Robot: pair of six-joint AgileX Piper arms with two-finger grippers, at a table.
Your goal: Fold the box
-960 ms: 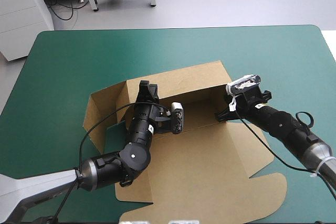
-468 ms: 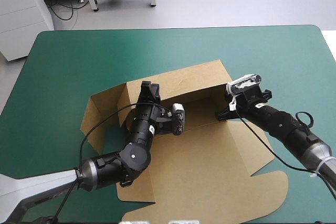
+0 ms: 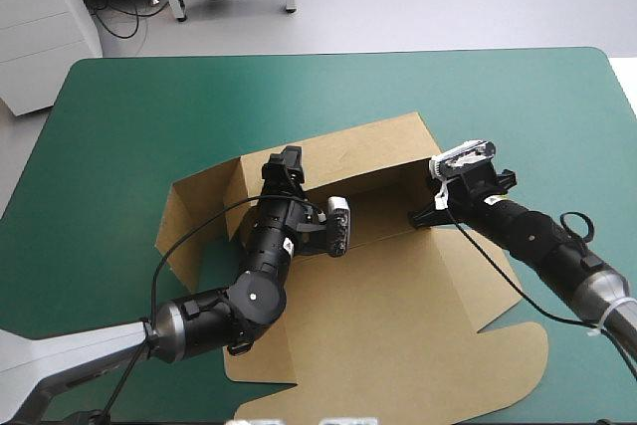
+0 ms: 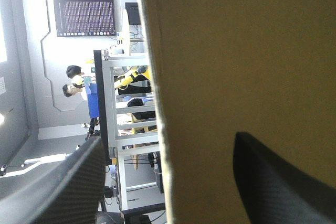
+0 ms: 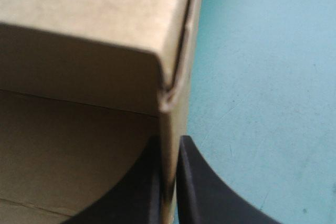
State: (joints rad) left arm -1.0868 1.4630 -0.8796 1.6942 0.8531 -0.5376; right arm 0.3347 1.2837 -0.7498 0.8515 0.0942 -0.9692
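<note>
Right gripper (image 5: 169, 145) is pinched all but closed on the raised right wall of the brown box (image 3: 398, 306), one black finger on each side of the board. Left gripper (image 3: 289, 162) stands wide apart astride an upright wall at the box's far left, apparently not squeezing it. The box lies mid-way across the teal-green table (image 3: 149, 106), lid flat toward the near edge.

Brown box (image 3: 398, 296), mid-table, far walls raised, broad lid panel lying flat
</note>
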